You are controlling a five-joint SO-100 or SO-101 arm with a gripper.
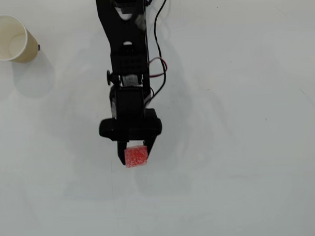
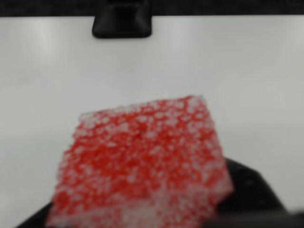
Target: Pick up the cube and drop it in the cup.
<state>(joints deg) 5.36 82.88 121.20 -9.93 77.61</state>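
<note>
Gripper (image 1: 135, 156) clamped on the cube (image 1: 136, 156) (red, white-flecked) in the overhead view, cup (image 1: 10, 38) well apart at upper left, table (image 1: 241, 146) white.

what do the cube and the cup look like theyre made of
The cube looks like a slightly translucent red gel or foam, matte, flecked all over with white specks; the blur leaves it open. The cup looks like paper: a pale cream matte inside, a thin white rim and a tan outer wall.
</note>
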